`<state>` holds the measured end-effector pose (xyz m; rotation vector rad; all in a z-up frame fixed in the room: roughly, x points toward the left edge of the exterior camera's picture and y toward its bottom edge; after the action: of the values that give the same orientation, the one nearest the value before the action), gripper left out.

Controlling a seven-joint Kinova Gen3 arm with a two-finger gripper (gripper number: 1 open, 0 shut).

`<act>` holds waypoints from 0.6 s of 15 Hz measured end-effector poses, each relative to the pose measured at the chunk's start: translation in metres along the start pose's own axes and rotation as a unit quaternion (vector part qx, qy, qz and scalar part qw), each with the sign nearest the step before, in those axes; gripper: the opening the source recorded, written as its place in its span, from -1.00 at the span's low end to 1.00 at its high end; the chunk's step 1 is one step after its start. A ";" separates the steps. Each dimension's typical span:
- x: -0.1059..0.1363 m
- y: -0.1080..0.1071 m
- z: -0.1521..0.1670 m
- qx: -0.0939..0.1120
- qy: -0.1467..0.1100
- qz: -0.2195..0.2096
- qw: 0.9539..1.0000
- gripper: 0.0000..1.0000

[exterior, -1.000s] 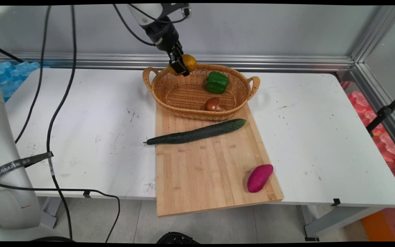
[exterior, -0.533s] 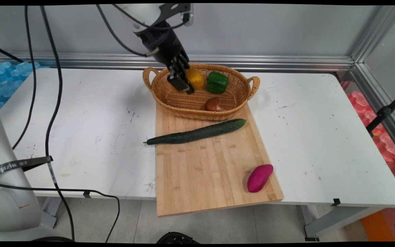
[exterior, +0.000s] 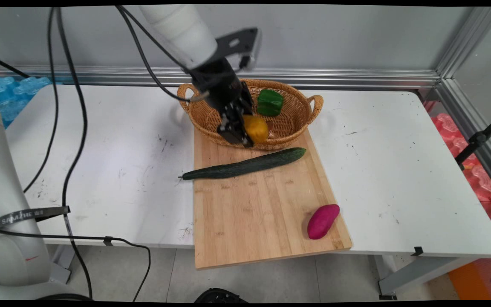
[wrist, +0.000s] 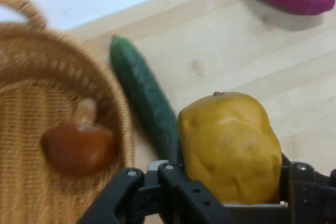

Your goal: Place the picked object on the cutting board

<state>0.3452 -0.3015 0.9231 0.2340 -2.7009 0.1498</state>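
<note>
Brought forward from basket's far rim, hand [exterior: 245, 132] clenched on yellow fruit [exterior: 257, 128], above basket [exterior: 205, 117] near edge

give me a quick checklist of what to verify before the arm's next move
1. Grip: pincer shut on the yellow fruit, fruit seated between the fingers: ok.
2. Fruit lifted above the wicker basket near rim: ok.
3. Mushroom lying in the basket, apart from the pincer: ok.
4. Cucumber lies across the cutting board just below the fruit: not ok for a straight drop.
5. Bare board between cucumber and purple sweet potato: ok.
</note>
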 end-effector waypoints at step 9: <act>0.024 0.008 0.086 -0.037 0.001 0.070 0.997 -1.00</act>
<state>0.2878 -0.3091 0.8550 0.0232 -2.7134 0.0901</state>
